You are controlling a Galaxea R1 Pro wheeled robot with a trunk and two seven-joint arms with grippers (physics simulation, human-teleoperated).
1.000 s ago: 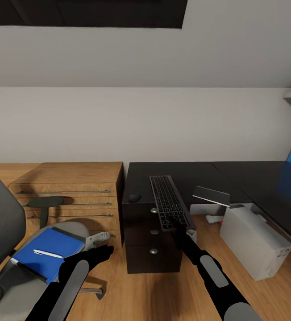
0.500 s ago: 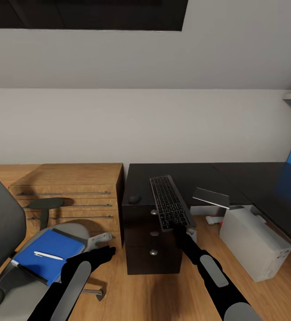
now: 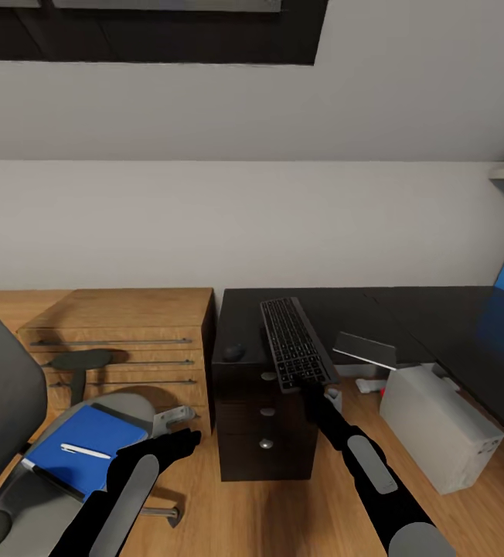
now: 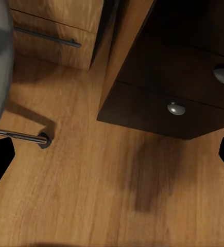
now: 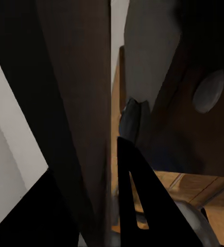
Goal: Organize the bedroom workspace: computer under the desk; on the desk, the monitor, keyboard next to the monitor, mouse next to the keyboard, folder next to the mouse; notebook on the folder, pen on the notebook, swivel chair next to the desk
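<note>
Dark grey keys: the keyboard (image 3: 296, 343) is clamped by its near end in the right end effector (image 3: 308, 388), its far end reaching over the black tabletop (image 3: 345, 305).
Risk, tilt: gripped at one end only, the long board could swing or slip from the jaws; a fast lowering would cause it.
Risk, collision: the mouse (image 3: 233, 353) lies just left of the keyboard; a sideways sweep could knock it off the edge.
Left end effector (image 3: 181, 442): spread open and empty, hovering over the wood floor.
Folder (image 3: 86, 447): just left of the left end effector, on the swivel chair (image 3: 5, 402) seat, with the pen (image 3: 84, 451) on it.
Computer (image 3: 439, 424): right of the right end effector, on the floor.
</note>
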